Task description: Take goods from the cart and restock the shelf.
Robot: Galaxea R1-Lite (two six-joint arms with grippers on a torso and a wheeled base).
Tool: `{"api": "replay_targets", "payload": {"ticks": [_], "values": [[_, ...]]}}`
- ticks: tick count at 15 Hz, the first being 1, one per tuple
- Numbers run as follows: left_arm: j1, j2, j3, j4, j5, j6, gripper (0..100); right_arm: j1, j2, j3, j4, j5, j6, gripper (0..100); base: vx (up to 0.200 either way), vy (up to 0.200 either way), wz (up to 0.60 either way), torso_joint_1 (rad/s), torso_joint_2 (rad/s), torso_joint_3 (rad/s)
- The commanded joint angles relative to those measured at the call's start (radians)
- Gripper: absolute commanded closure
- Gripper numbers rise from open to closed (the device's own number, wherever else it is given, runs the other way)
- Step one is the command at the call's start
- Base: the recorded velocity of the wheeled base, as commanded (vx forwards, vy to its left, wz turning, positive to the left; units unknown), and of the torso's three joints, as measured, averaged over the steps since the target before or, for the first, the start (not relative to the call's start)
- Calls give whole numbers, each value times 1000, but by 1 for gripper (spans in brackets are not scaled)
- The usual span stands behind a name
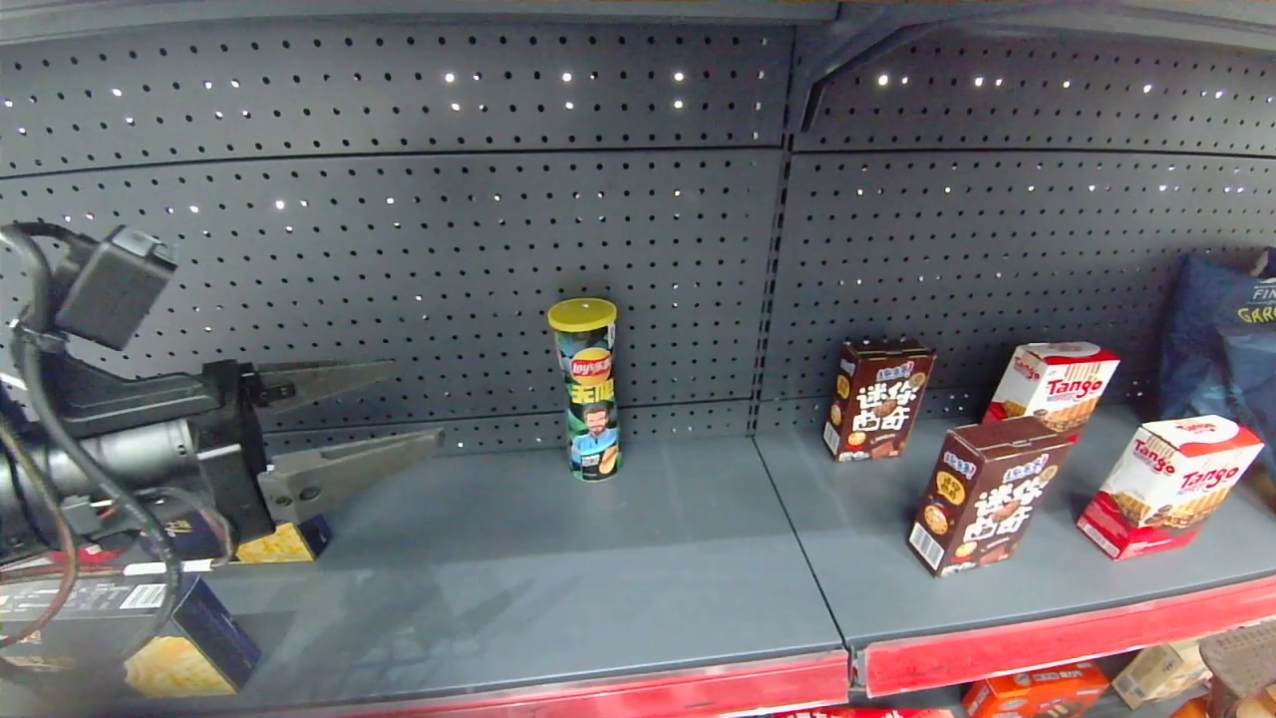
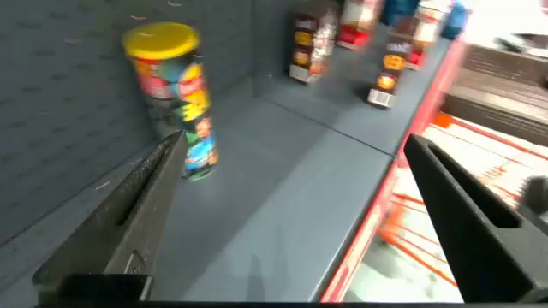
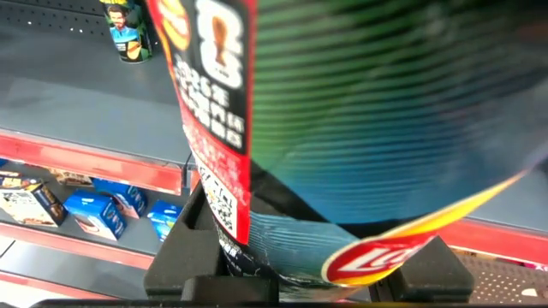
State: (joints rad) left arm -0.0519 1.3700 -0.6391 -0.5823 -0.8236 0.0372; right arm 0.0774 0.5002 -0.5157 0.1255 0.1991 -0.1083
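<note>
Pinched between the two black fingers of the right tool, the held can sits hard against the wrist camera. It is a large chip tube with a red label strip down one side.

Over the left end of the grey shelf hangs the left tool. Its fingers are spread wide with nothing between them, and they point along the shelf. Just under the arm, at the shelf's front left corner, lies a blue snack box. A second blue box peeks out behind the lower finger.

Farther in, the standing can is upright under its yellow lid, close to the pegboard back panel and well apart from the left tool's tips.

Right of the shelf seam, the front brown box and the front wafer box stand side by side. Behind them are the rear brown box and the rear wafer box. A dark blue bag leans at the far right against the back panel. Below the shelf's red front edge, an orange box rests on the lower level.
</note>
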Motion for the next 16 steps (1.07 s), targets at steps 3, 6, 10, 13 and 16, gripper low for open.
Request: {"api": "replay_targets", "payload": {"ticks": [3,6,10,13,16], "values": [[60,288,-17,-217,-166,3,0,-1,3,-4,-3,-3,1,100,0,0,0,0,0,0],[41,389,-120,-274,-173,3,0,-1,8,-9,-1,-3,1,100,0,0,0,0,0,0],[30,532,-269,-297,-230,4,0,-1,21,-10,-3,-4,1,100,0,0,0,0,0,0],[4,624,-350,-301,-242,4,0,-1,26,-15,-4,-6,-1,100,0,0,0,0,0,0],[-9,704,-387,-330,-242,4,0,-2,24,-15,-4,-17,1,100,0,0,0,0,0,0]]}}
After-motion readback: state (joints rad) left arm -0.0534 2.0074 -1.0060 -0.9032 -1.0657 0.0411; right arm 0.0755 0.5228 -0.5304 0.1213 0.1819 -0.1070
